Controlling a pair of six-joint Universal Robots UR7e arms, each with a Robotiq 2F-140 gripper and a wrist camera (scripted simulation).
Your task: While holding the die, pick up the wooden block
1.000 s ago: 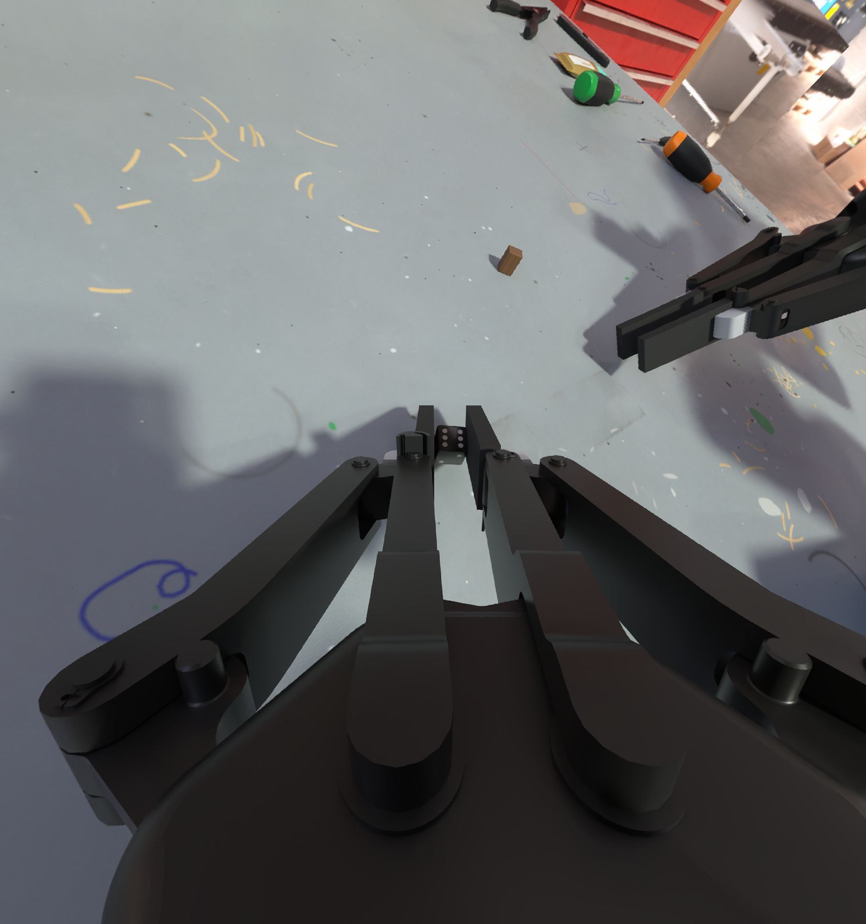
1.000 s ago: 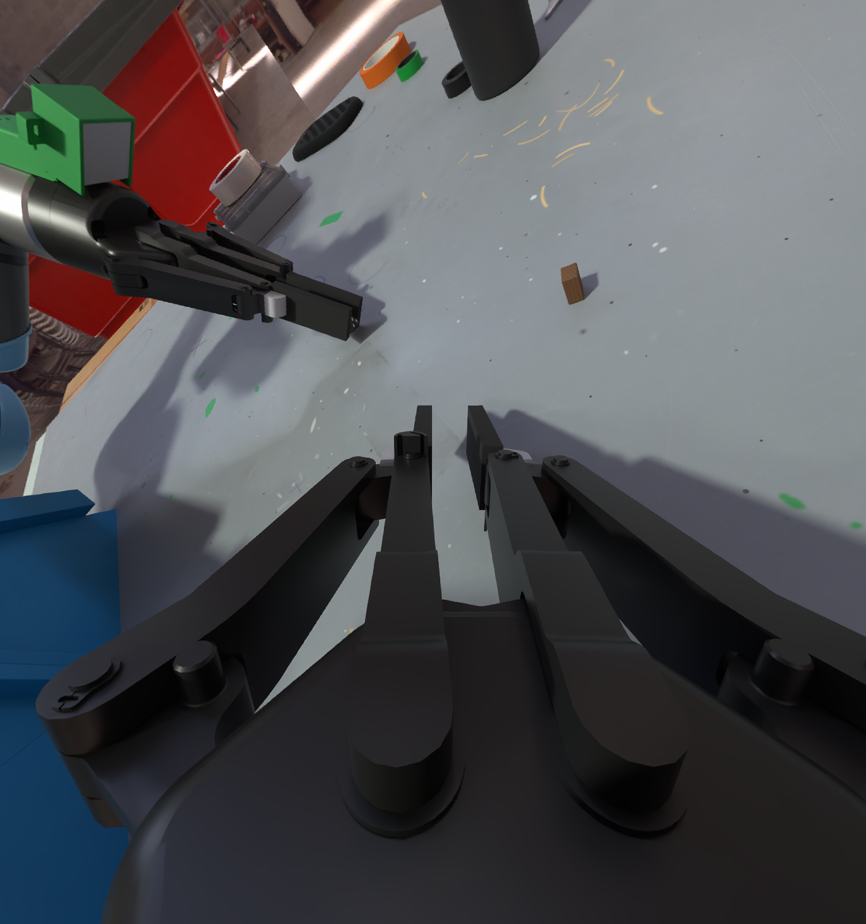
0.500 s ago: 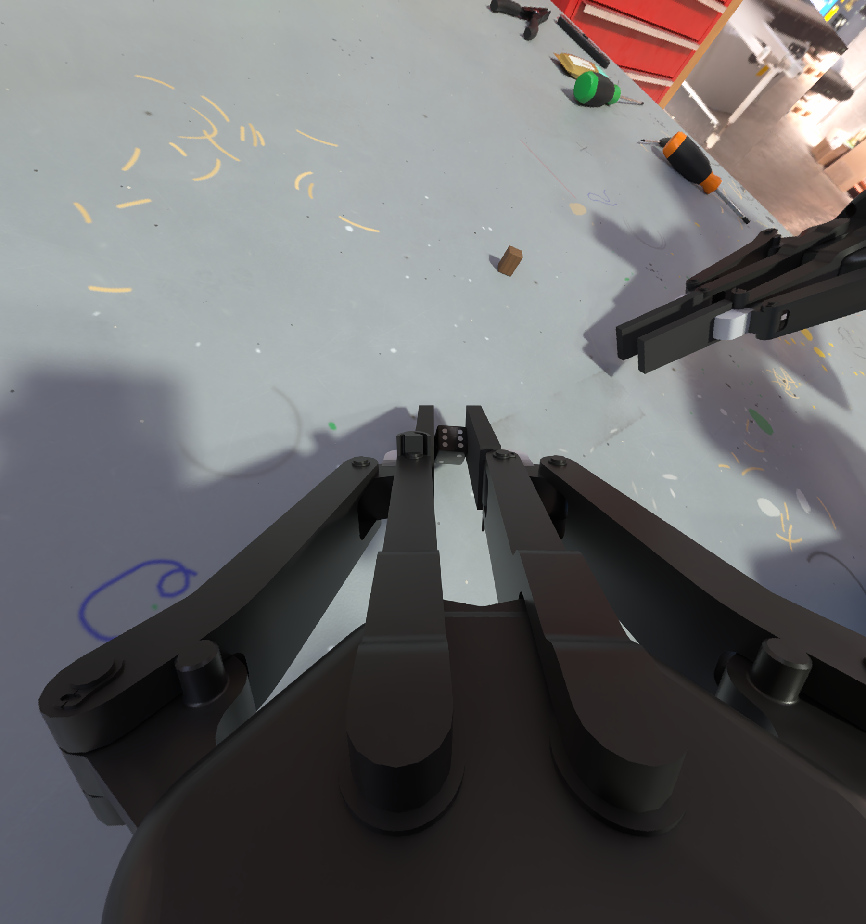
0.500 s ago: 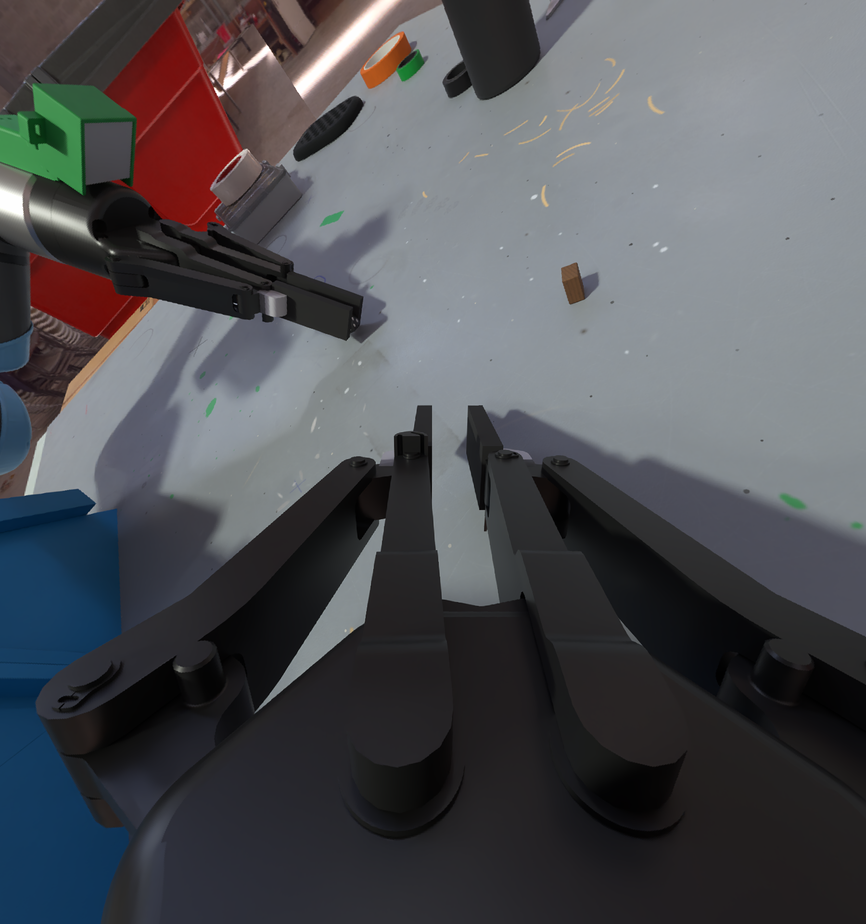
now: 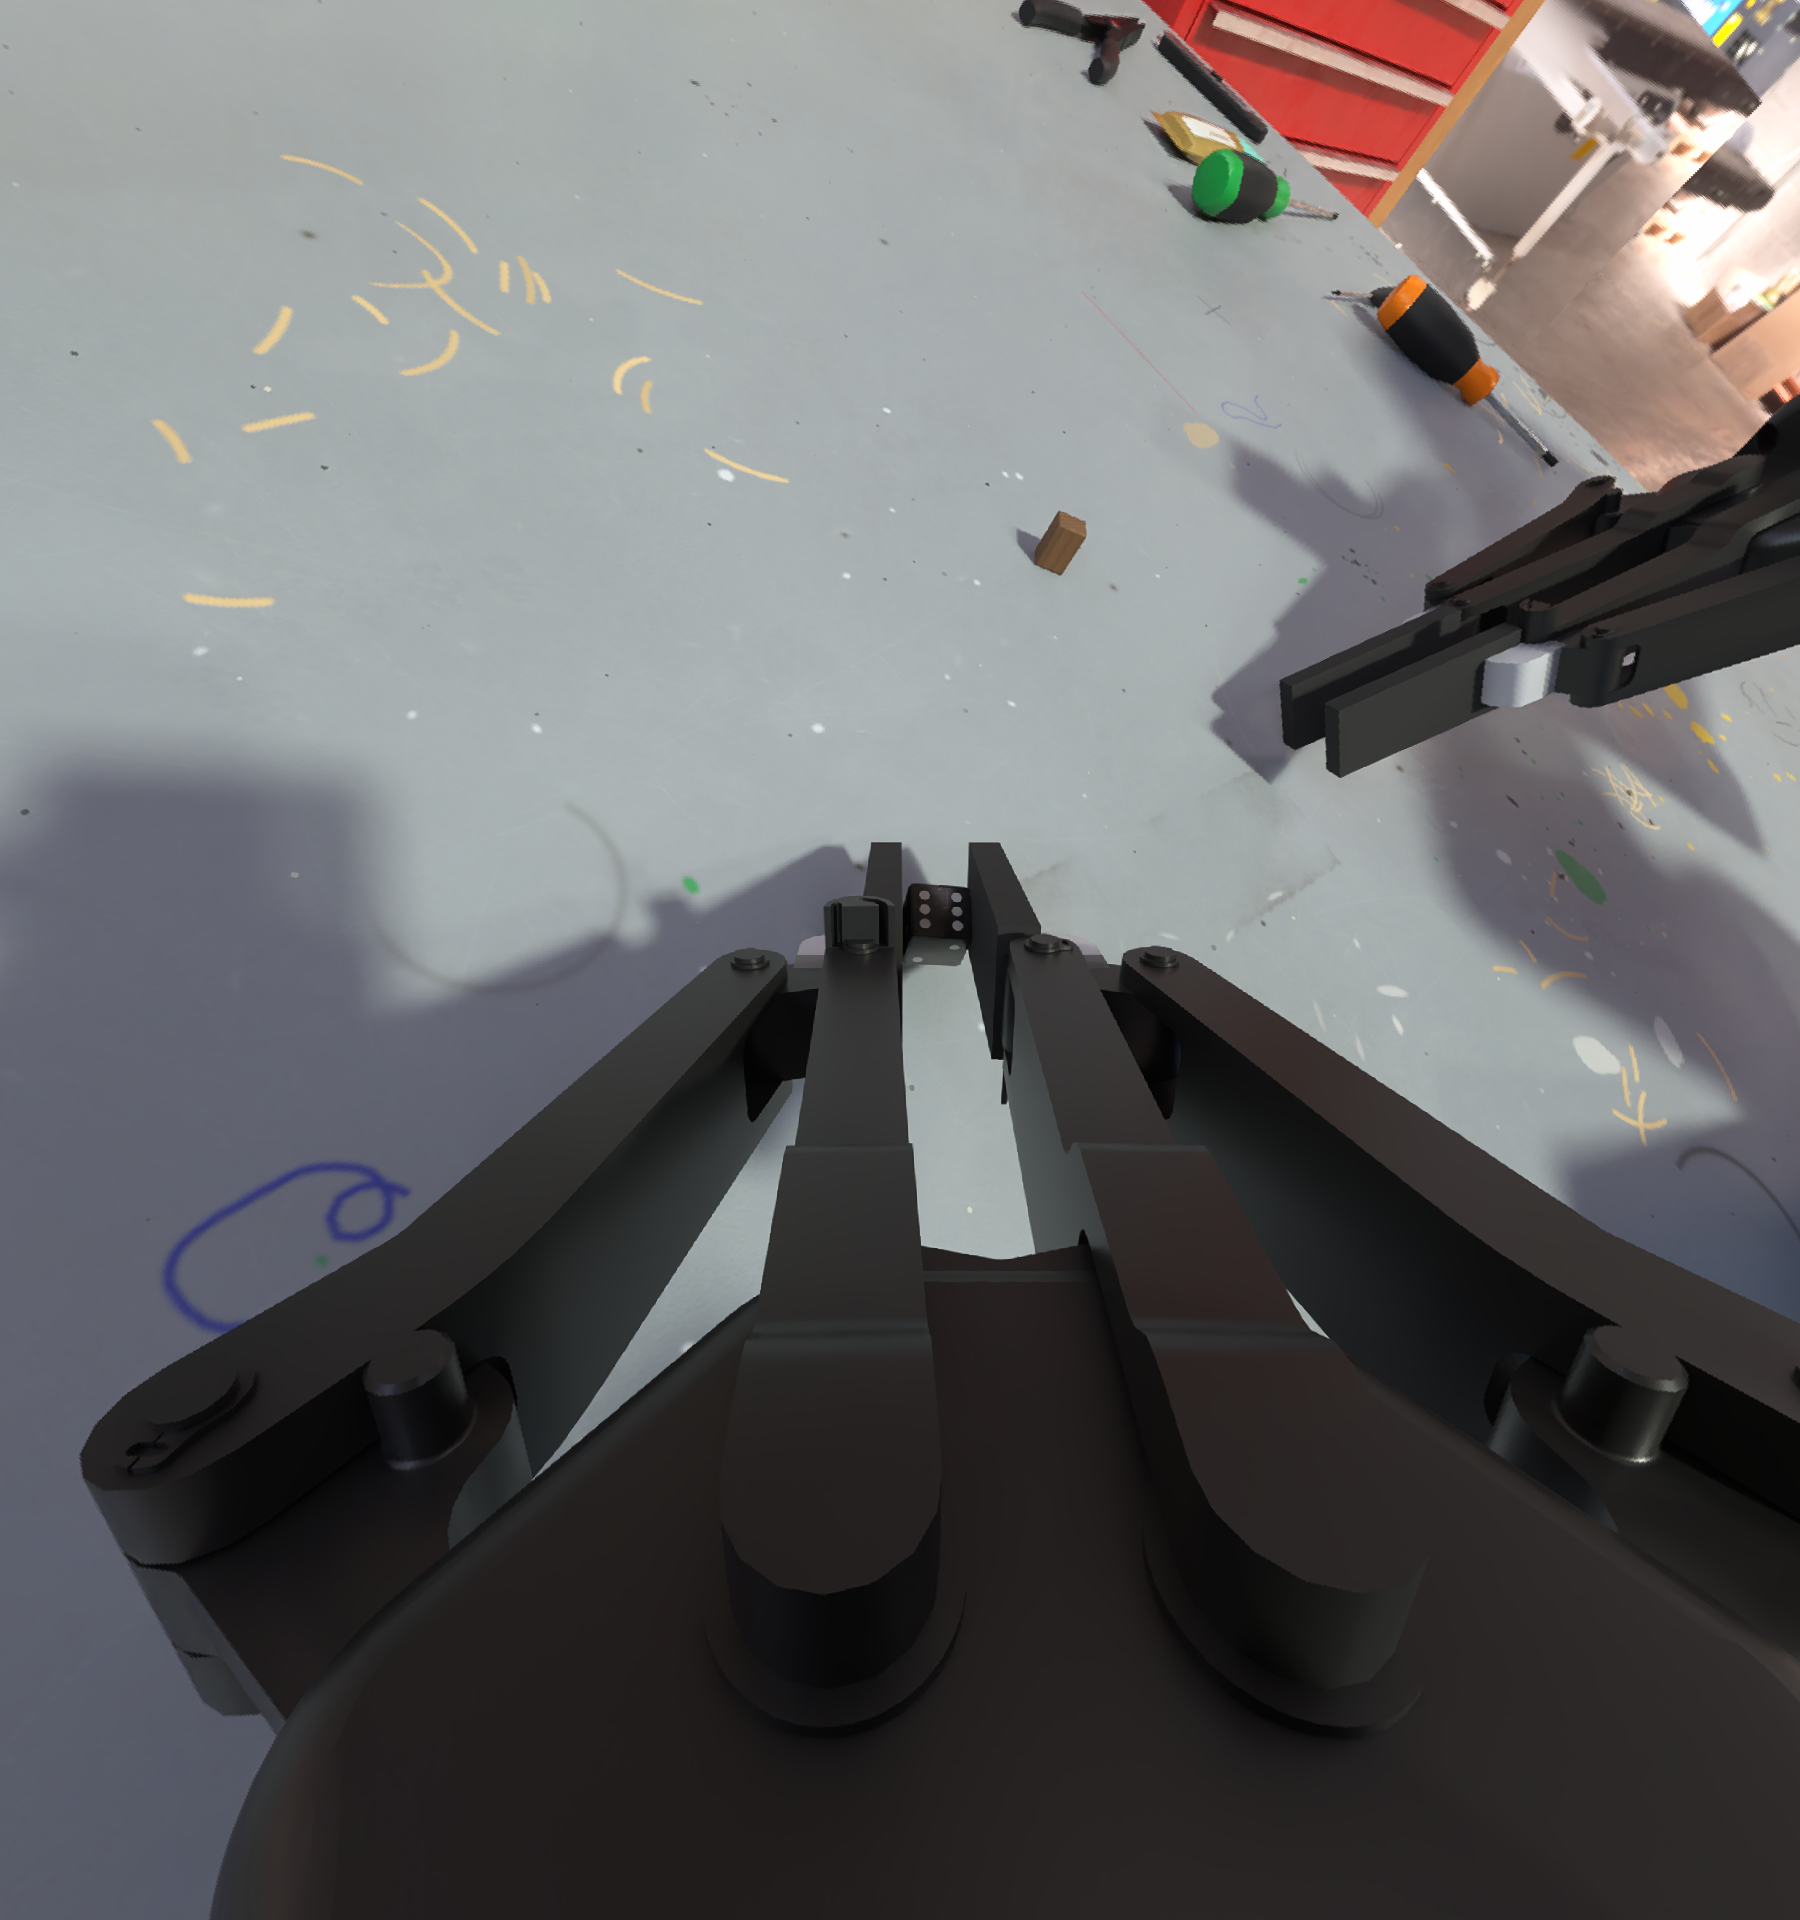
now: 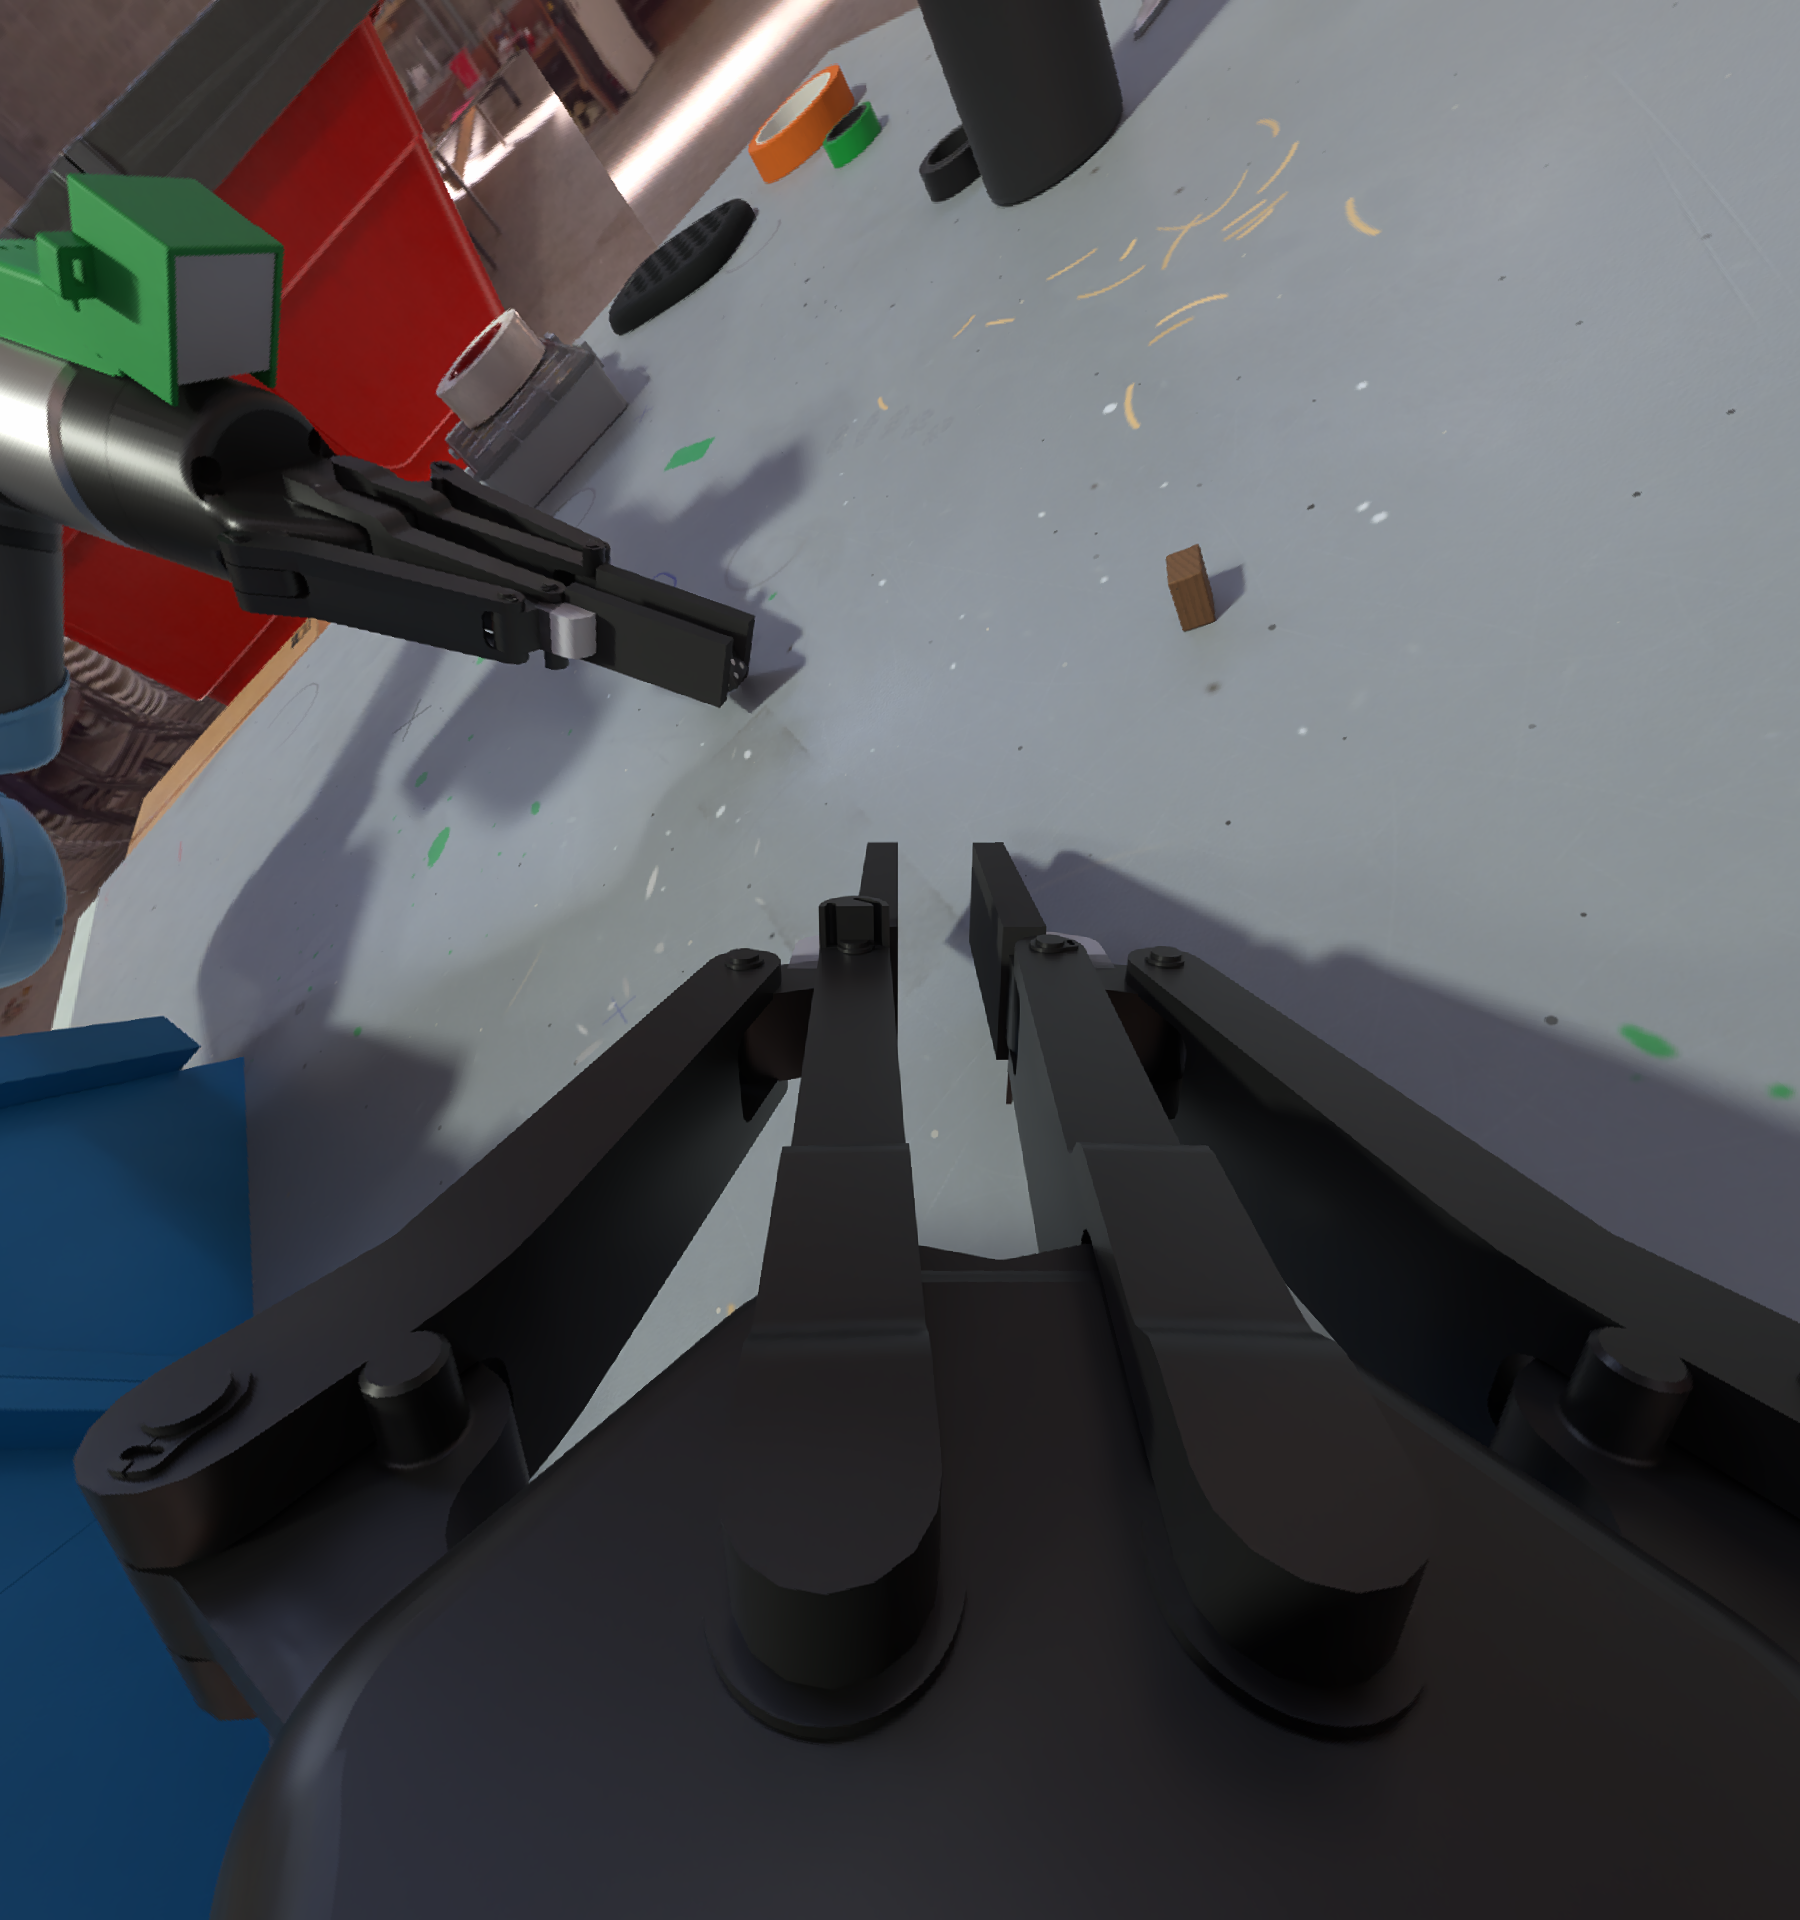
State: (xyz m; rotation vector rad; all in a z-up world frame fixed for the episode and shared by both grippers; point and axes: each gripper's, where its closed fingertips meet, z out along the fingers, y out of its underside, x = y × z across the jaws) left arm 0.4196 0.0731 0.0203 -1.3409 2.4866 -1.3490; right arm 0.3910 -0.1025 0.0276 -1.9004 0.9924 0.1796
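The left gripper (image 5: 932, 883) has its fingers clamped on the black die (image 5: 937, 914), above the tabletop (image 5: 563, 623). The right gripper (image 6: 932, 883) carries nothing; its fingers look nearly together, though the gap is hard to judge. The wooden block (image 6: 1189, 587) stands on the tabletop well ahead of that gripper. A clean pick likely needs wider fingers, then straddling the block squarely, leaving the die-holding arm unmoved.

Finding: no change detected in either view. The left gripper (image 5: 935, 868), the die (image 5: 937, 914) clamped in it, the right gripper (image 6: 935, 873) with its narrow empty gap, and the wooden block (image 5: 1060, 542) at upper centre all sit where they were.
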